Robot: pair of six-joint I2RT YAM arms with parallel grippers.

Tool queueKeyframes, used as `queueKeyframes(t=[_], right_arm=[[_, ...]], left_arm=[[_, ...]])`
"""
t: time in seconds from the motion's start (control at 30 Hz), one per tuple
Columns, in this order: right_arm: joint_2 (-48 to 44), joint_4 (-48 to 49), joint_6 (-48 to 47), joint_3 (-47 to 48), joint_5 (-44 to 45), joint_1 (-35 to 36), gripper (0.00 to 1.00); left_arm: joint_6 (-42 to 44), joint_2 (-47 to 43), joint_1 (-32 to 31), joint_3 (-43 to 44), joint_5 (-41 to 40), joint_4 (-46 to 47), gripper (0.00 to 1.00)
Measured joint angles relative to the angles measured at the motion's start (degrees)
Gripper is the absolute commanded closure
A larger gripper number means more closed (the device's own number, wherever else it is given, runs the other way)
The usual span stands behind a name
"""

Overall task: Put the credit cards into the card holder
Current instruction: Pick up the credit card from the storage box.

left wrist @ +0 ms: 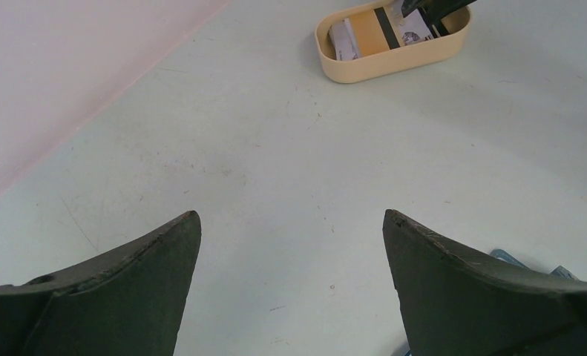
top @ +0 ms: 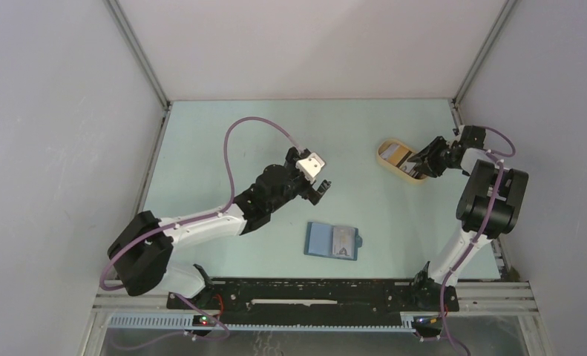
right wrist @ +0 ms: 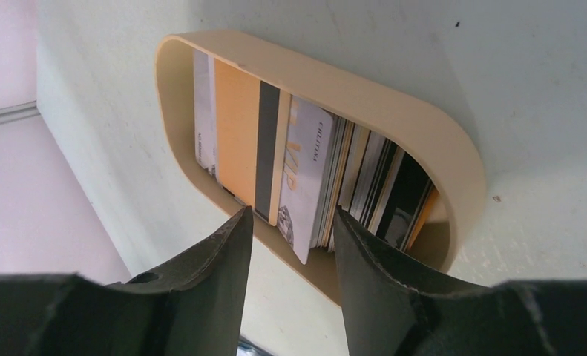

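- Step in hand: I am picking a card out of the stock, the fetch half of one card's trip to the wallet.
- Right gripper (right wrist: 291, 213): reaching into the tan tray (right wrist: 424, 141) at the far right of the table (top: 223, 148). Its jaws stand partway apart, one on either side of the nearer cards. I cannot tell whether they are clamped on anything.
- Cards (right wrist: 364, 170): a packed row standing on edge in the tray, leaning. A white card (right wrist: 305, 178) sits between the fingertips with an orange card (right wrist: 238, 133) just beside it. The remainder are stacked behind.
- Wallet (top: 321, 239): lies open and flat on the table, near the front edge and between the two arms, well apart from the tray. A greyish card (top: 343, 241) rests on its right half. I cannot tell whether it is tucked into a pocket.
- Left gripper (left wrist: 290, 215): jaws wide apart and empty. It hovers over bare table at the middle, near the wallet without touching it.
- Progress, my judgement: early, with most of the stock unmoved.
- Next move calls for: pinching one card only, not a bundle, and lifting it straight clear of the rim. I then carry it across to the wallet and line its edge up with a pocket mouth.
- Likely help needed: the left gripper steadies the wallet while the card slides in.
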Motion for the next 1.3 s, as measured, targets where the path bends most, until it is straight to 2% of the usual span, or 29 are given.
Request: queueKeyframes(t=[0.37, 0.5, 0.97, 1.2, 1.3], right_arm=[[0.35, 1.68, 1.09, 0.79, -2.73, 0.59, 0.5], [0.35, 1.7, 1.2, 0.79, -3.17, 0.94, 0.55], [0.96, 4.13, 2.36, 1.77, -4.42, 1.33, 0.57], [3.23, 4.7, 3.23, 2.75, -3.8, 2.03, 0.65], [4.15, 4.59, 3.43, 3.06, -3.23, 2.21, 0.76]], left_arm=[[0.0, 0.15, 0.0, 0.2, 0.15, -0.66, 0.03], [0.0, 0.46, 0.0, 0.59, 0.17, -0.92, 0.03], [0.02, 1.01, 0.04, 0.66, 0.37, -1.79, 0.03], [0.04, 1.42, 0.04, 0.72, 0.42, -2.36, 0.03], [0.04, 1.51, 0.04, 0.72, 0.42, -2.54, 0.03]])
